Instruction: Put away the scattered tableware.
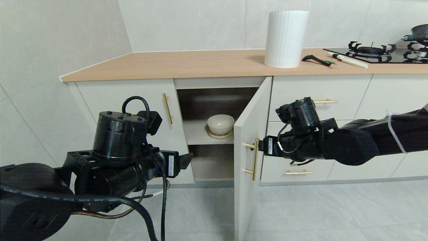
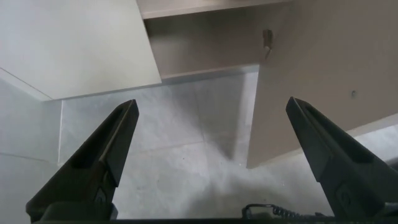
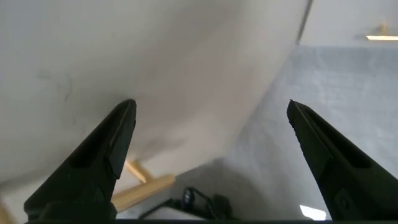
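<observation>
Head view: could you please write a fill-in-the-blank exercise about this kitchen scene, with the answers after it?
1. The bowl is inside the ____.
2. The right hand is at the gold ____ of the open door.
3. The white ribbed container stands on the ____.
Missing words: cabinet; handle; countertop.

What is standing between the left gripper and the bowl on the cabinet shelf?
Nothing visible. The cabinet door is swung open, leaving the bowl exposed on its shelf beyond the open left gripper. The door stands off to the bowl's right, with the right gripper at its handle.
</observation>
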{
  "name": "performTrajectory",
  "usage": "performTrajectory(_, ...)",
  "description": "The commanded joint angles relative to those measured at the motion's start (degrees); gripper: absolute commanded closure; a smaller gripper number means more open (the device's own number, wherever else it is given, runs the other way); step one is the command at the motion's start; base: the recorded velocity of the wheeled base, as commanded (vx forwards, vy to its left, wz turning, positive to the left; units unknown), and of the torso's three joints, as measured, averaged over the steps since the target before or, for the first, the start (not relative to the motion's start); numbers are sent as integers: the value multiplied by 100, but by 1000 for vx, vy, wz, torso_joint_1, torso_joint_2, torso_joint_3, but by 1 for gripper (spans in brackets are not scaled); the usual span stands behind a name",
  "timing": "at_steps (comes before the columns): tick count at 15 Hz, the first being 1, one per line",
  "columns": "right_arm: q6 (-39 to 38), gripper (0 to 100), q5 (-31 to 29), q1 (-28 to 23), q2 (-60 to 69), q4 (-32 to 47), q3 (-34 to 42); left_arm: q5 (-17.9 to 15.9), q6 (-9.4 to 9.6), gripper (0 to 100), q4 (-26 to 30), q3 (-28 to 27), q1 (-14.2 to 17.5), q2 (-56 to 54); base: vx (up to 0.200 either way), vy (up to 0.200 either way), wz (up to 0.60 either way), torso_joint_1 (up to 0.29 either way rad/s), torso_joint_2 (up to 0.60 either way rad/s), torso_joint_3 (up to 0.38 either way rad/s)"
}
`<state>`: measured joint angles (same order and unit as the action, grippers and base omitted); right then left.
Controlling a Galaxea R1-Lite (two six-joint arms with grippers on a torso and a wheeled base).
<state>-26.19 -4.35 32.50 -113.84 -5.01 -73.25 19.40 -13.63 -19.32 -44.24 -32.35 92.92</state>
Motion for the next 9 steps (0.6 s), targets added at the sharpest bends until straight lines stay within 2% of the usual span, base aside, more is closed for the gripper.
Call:
performTrajectory(1, -18, 0, 5, 28, -394, -9, -356, 12, -8, 0, -1, 3, 19, -28, 0, 0, 0, 0, 0, 0)
performTrajectory(3, -45, 0, -4, 37, -561, -9, -506, 12, 1, 0, -1, -6, 71, -46, 0, 0, 0, 0, 0, 0)
performTrajectory(9, -449, 0, -13, 90, -1009, -35, -919, 29, 18, 0, 16, -94, 273, -283, 200, 0, 0, 3, 1, 2)
